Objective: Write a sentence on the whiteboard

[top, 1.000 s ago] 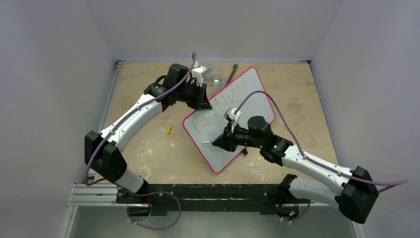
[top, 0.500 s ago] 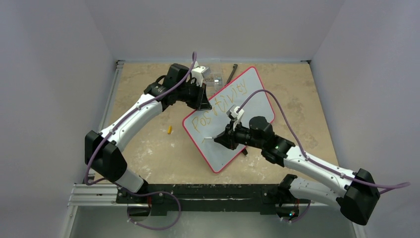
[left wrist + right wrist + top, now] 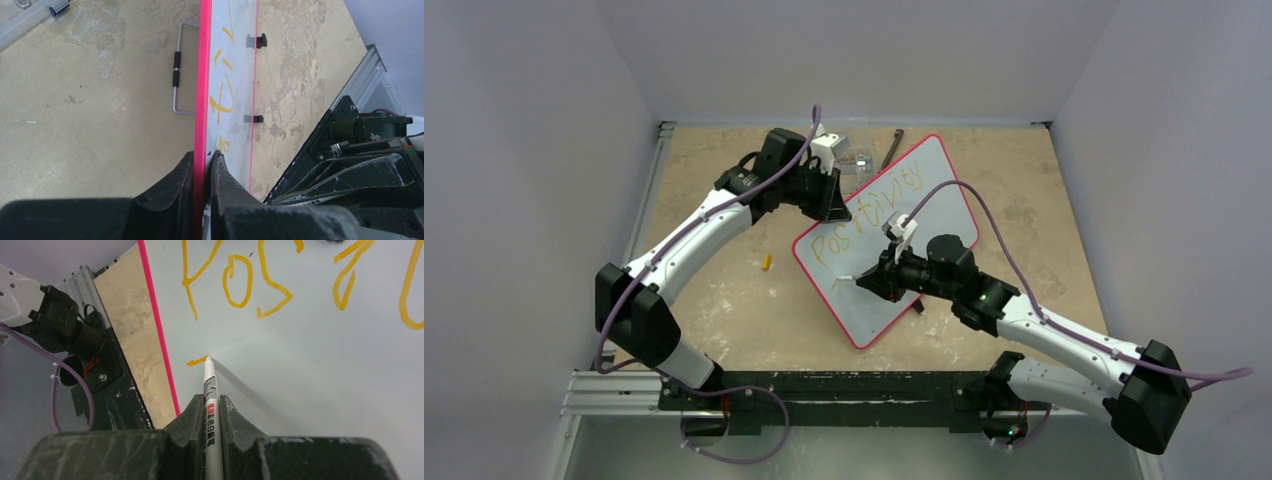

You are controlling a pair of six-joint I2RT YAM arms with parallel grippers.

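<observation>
While my left gripper [image 3: 204, 156] pinches the whiteboard [image 3: 235, 90] and my right gripper [image 3: 211, 400] clamps the marker [image 3: 209, 376] mid-frame, I fear hard pressure would skew the lettering [image 3: 869, 213].

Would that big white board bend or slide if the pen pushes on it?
Probably stiff: the whiteboard looks straight and unbent, with a hard-looking pink frame. It is likely light enough to slide on the table, which may be why the left tool pinches its edge. Its glossy face looks slippery, so the marker in the right tool should glide.
</observation>
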